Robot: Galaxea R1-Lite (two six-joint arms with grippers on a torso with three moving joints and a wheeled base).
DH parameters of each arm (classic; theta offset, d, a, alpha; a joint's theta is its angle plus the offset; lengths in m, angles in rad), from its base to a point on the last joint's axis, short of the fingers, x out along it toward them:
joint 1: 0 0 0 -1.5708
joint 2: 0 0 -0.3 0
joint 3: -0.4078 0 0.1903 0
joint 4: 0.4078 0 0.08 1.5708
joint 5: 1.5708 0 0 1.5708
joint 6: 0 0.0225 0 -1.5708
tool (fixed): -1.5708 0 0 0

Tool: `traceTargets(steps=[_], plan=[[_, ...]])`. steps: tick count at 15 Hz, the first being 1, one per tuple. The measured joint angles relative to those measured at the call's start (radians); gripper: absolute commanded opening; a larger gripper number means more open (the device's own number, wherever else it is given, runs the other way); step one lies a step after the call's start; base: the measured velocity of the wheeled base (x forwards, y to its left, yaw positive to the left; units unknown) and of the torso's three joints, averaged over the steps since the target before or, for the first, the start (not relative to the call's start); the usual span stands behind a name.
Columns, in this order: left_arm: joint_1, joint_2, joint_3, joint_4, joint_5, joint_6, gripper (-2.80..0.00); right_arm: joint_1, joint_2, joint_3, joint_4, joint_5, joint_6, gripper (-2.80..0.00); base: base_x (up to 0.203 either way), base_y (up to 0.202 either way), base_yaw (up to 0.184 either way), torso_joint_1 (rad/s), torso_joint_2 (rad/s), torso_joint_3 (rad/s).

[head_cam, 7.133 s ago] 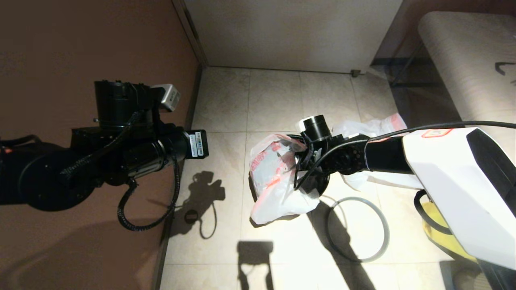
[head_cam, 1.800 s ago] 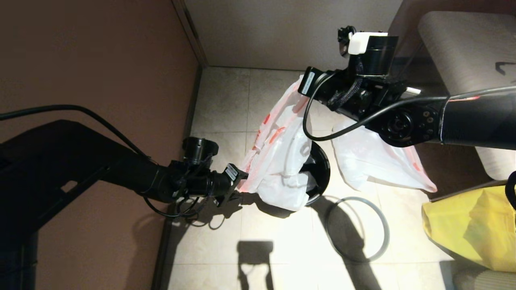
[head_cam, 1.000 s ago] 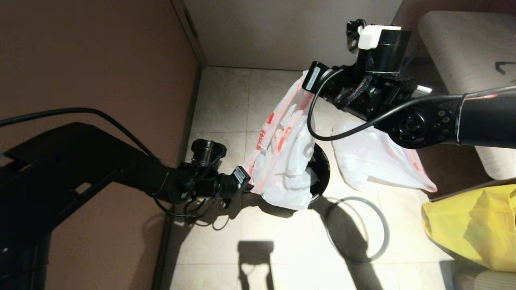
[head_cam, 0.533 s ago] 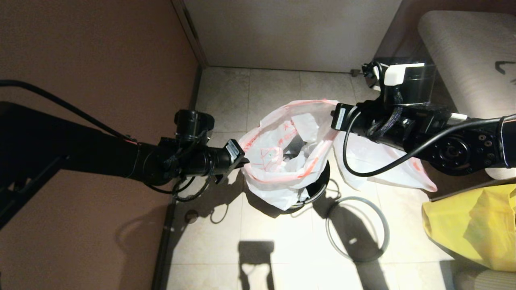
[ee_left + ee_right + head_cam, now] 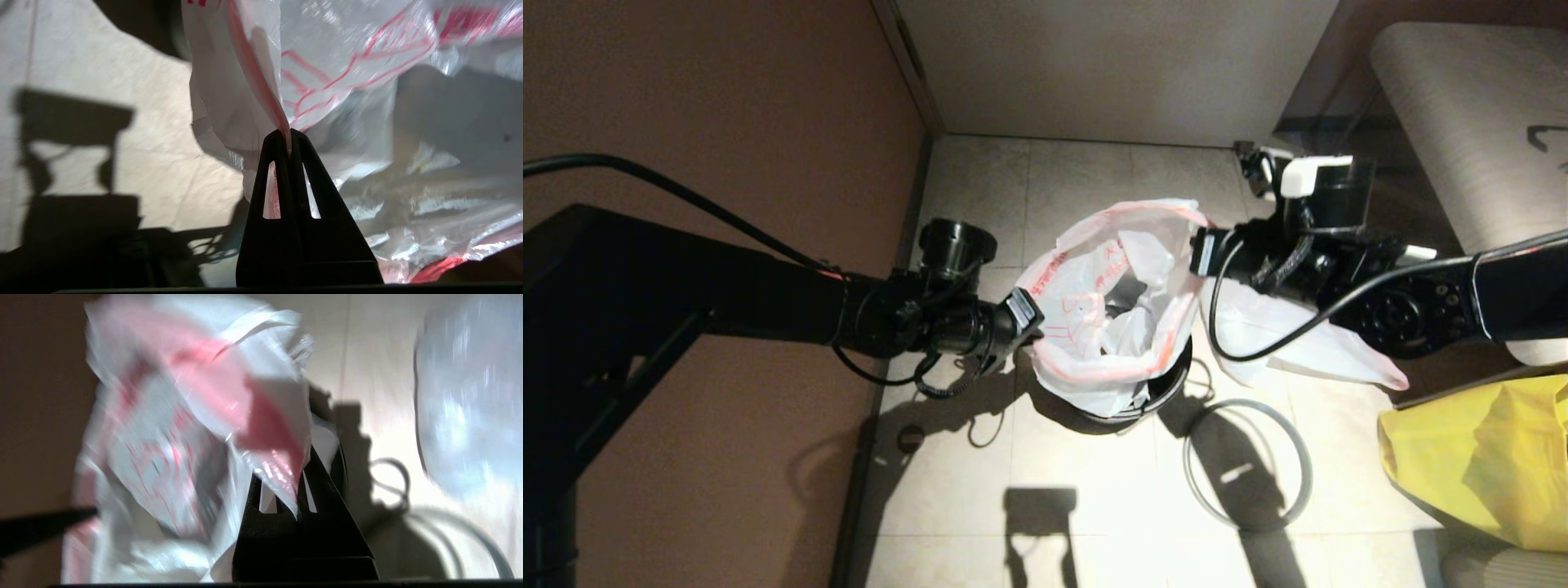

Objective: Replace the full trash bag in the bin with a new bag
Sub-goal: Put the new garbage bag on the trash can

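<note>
The full trash bag [image 5: 1086, 359], white with a red-pink band, hangs over the black bin [image 5: 1174, 382] with its mouth stretched open. White lumps and dark scraps show inside. My left gripper [image 5: 1033, 322] is shut on the near-left side of the mouth band, its fingers [image 5: 278, 163] pinching the red edge of the bag [image 5: 347, 61]. My right gripper [image 5: 1196, 245] is shut on the far-right side; in its wrist view a flap of the bag [image 5: 196, 396] covers the fingertips. The new bag [image 5: 1307, 359] lies on the floor under the right arm.
The bin's grey hoop [image 5: 1307, 482] lies loose on the tiles in front and to the right of the bin. A big yellow bag [image 5: 1478, 457] sits at the near right, a padded bench [image 5: 1445, 106] behind it. A brown wall [image 5: 727, 122] runs close along the left.
My right gripper came up from the bin. The bag's mouth now spreads wide between both grippers. In the last half second the left gripper moved closer to the bin.
</note>
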Motion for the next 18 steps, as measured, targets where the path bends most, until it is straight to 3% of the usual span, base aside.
traceTargets(steps=[4, 7, 13, 16, 18], plan=[[-0.066, -0.02, 0.357, -0.319, 0.147, 0.089, -2.8, 0.024, -0.014, 0.446, -0.247, -0.016, -0.029, -2.8, 0.0, 0.0, 0.0, 0.0, 0.0, 0.0], [-0.088, -0.023, 0.499, -0.507, 0.188, 0.145, -2.8, 0.036, 0.078, 0.627, -0.501, -0.029, -0.075, -2.8, 0.0, 0.0, 0.0, 0.0, 0.0, 0.0], [-0.115, 0.112, 0.529, -0.601, 0.307, 0.241, -2.8, 0.028, 0.318, 0.603, -0.637, -0.058, -0.087, -2.8, 0.0, 0.0, 0.0, 0.0, 0.0, 0.0], [-0.116, 0.193, 0.5, -0.607, 0.332, 0.261, -2.8, 0.015, 0.43, 0.492, -0.641, -0.074, -0.087, -2.8, 0.0, 0.0, 0.0, 0.0, 0.0, 0.0], [-0.105, 0.24, 0.427, -0.606, 0.388, 0.262, -2.8, 0.009, 0.488, 0.387, -0.633, -0.095, -0.09, -2.8, 0.0, 0.0, 0.0, 0.0, 0.0, 0.0]])
